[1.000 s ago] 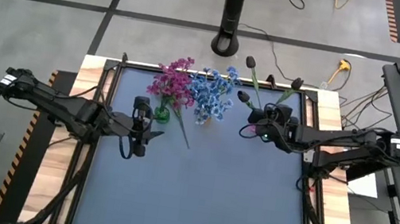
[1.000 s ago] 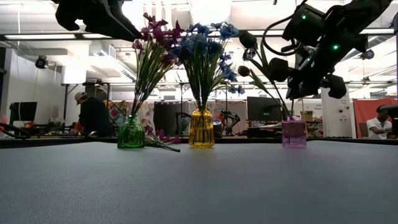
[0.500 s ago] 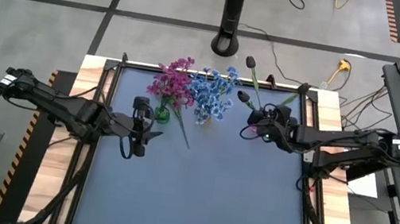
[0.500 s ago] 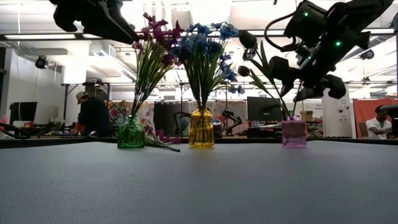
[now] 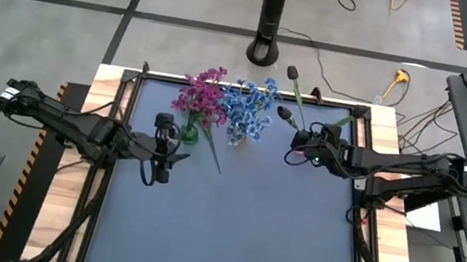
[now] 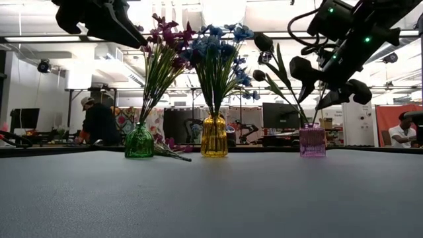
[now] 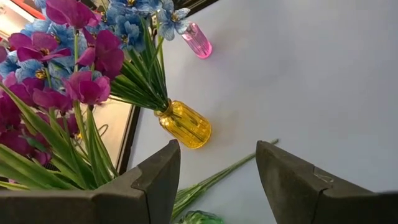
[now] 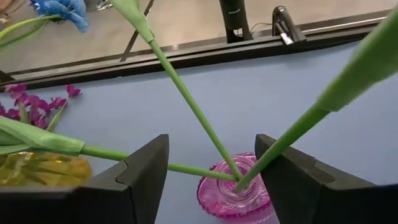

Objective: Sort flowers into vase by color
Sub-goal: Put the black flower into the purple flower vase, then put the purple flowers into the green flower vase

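My right gripper (image 6: 325, 84) hangs above the pink vase (image 6: 312, 141) at the far right of the bench (image 5: 229, 215). Its fingers (image 8: 142, 177) stand spread apart, 1 to each side of the vase mouth, and grip nothing; the green stems pass between them untouched. The pink vase holds 3 dark purple buds (image 5: 292, 72) on long stems that splay outward.

My left gripper (image 5: 160, 152) hovers just in front of the green vase (image 6: 139, 141), near the far left of the bench. Its fingers (image 7: 155, 177) are wide apart and hold nothing.

The green vase carries the magenta flowers (image 5: 200, 98), upright and fanned. The yellow vase (image 6: 214, 136) stands just beside it, between the green and pink vases, and carries the blue flowers (image 5: 248, 107).

1 loose magenta sprig (image 6: 169, 151) lies flat on the bench between the green and yellow vases, its stem (image 5: 212, 156) reaching toward the middle of the bench. In my left wrist view that stem passes just beside the base of the yellow vase; I cannot tell whether they touch.

Beyond the bench, 1 person (image 6: 99, 122) stands in the room at the left and another person (image 6: 400, 135) sits at the right.
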You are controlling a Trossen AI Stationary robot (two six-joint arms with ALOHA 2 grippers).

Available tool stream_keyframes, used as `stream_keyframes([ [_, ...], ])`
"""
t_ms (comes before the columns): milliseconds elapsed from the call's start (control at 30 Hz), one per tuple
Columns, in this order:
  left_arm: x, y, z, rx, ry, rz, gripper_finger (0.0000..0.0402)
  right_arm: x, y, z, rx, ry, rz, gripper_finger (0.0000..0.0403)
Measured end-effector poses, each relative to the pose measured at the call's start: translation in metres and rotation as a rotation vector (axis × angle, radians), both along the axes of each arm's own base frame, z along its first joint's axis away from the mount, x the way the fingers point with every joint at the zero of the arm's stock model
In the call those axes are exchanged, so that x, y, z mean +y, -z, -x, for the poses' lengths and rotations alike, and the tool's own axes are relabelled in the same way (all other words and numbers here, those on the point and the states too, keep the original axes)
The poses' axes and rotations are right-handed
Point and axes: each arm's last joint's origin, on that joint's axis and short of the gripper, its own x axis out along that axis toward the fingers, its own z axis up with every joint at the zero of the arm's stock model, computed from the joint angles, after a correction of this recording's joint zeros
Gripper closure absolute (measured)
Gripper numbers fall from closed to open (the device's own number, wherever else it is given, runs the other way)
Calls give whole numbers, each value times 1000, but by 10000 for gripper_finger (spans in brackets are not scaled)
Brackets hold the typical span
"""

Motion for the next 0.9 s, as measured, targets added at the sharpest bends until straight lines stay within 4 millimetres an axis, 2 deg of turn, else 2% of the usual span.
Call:
stream_keyframes([
  [567,0,0,0,0,0,0,208,4,1,10,-12,-8,-138,138],
  [900,0,1,0,0,-10,14,208,11,3,23,-10,-16,-334,136],
])
